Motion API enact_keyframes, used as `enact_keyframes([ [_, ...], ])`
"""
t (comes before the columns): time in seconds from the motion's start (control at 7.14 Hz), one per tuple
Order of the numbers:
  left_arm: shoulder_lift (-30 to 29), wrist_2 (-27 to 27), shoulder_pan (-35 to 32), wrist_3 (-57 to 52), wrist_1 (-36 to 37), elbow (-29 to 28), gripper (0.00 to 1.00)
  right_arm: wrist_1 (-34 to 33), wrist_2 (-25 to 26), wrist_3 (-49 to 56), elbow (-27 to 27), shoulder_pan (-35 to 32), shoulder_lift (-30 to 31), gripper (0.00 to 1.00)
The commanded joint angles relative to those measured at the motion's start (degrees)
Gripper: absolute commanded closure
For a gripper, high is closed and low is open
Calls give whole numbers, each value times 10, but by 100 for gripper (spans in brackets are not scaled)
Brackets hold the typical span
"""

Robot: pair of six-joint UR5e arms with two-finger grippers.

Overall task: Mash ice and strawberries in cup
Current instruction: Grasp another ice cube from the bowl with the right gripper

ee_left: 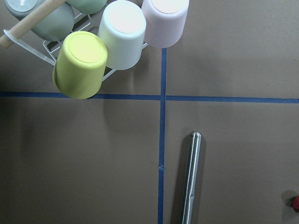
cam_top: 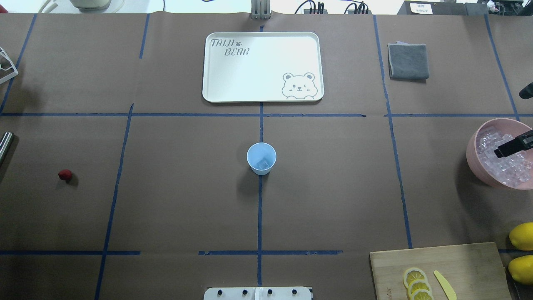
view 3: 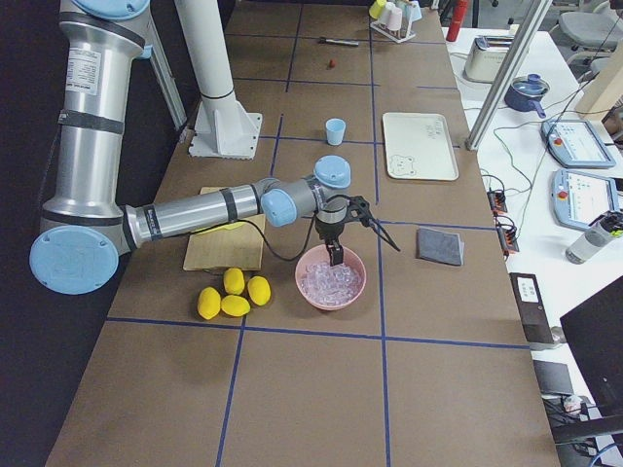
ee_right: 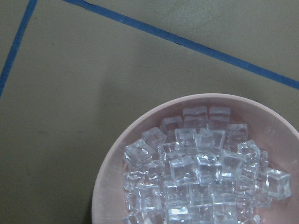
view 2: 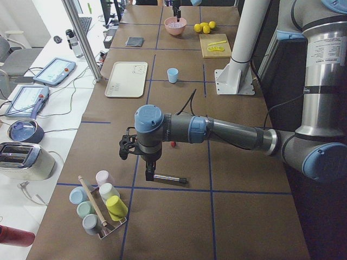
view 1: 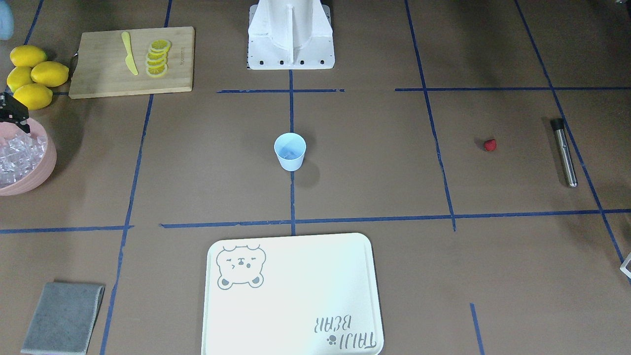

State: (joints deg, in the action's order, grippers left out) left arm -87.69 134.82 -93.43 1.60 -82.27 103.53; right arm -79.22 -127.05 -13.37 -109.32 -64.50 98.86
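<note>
Cup [cam_top: 261, 158]: pale blue, upright at the centre of the desk [cam_top: 333, 200], on a blue tape line. One clear cube [cam_top: 262, 163] seems to lie at its bottom.

Strawberry [cam_top: 64, 175]: alone on the desk, well apart from the cup, on the robot's left side. A metal rod [view 1: 564, 153] lies flat farther out on that side.

Ice [ee_right: 196, 172]: heaped in a pink bowl [cam_top: 472, 154] at the desk's right edge.

Right arm [view 3: 195, 219]: extends over the bowl, with the right jaws just above the cubes. Whether they are open or closed cannot be told.

Left arm [view 2: 227, 132]: extends over the desk's left end, with the left jaws pointing down high above the desk. Their state cannot be told either.

Surroundings: a white tray [cam_top: 262, 66] with a bear drawing lies beyond the cup, across from the robot, and a folded grey cloth [cam_top: 408, 61] lies beside it. A cutting board [view 1: 103, 74] carries lemon slices [view 1: 157, 58] and a yellow knife [view 1: 129, 60]. Four whole lemons [view 1: 49, 74] sit between board and bowl. A rack of upturned cups [ee_left: 112, 37] stands near the rod.
</note>
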Motion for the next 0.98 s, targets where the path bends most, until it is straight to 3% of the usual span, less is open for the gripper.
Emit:
enact_keyframes([
  [0.0,3,0,0,0,-1,0,0,4,-3,4,28,2,-2,14],
  [0.28,3,0,0,0,-1,0,0,4,-3,25,42,2,-3,25],
  [0.84,3,0,0,0,-2,4,0,3,-2,28,46,29,-1,32],
])
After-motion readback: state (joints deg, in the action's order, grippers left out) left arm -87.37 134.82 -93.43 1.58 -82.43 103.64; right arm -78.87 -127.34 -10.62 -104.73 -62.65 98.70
